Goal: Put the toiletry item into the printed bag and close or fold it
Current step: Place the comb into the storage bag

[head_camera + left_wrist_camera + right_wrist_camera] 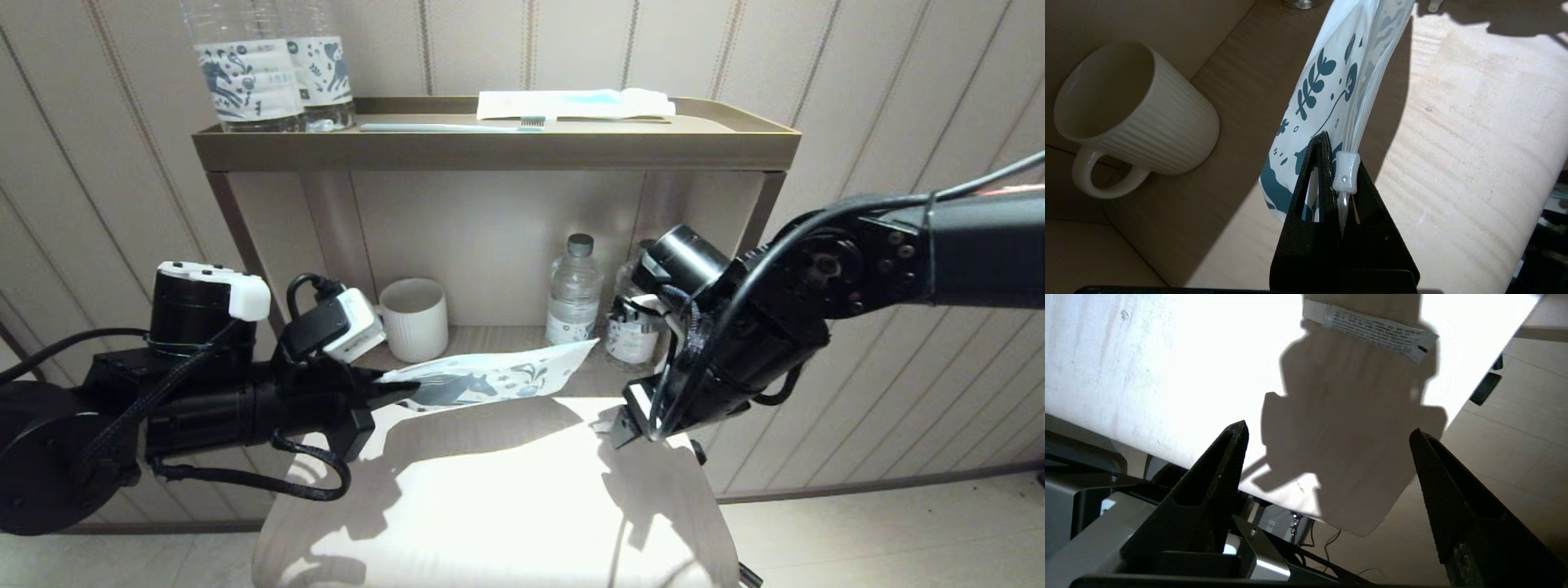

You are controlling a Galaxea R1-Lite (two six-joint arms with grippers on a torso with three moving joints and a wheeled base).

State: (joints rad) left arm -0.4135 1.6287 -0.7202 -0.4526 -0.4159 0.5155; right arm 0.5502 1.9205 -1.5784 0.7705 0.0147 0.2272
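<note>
Head view: left pincer [392, 392] clenched on the left end of the printed bag [498, 378], bag held level above the far edge of the pale worktop [490, 506], just before the lower shelf. Right pincer [633, 425] low at the worktop's right edge, well apart from the bag. Toiletry item not made out on the glare-washed surface. Toothbrush [453, 127] and white packet [571, 104] lying on the top shelf.

Left wrist view: black fingers [1314, 179] pinched shut on the bag's zip edge beside the white slider [1346, 171]; ribbed mug [1135, 118] on the shelf to one side.

Right wrist view: right pincer released, fingers [1216, 486] spread wide, nothing between them; only a printed strip [1372, 332] seen on the worktop beyond.

Judgement: bag held ready, item not yet picked up. Next move calls for locating the item and closing on it flat.
</note>
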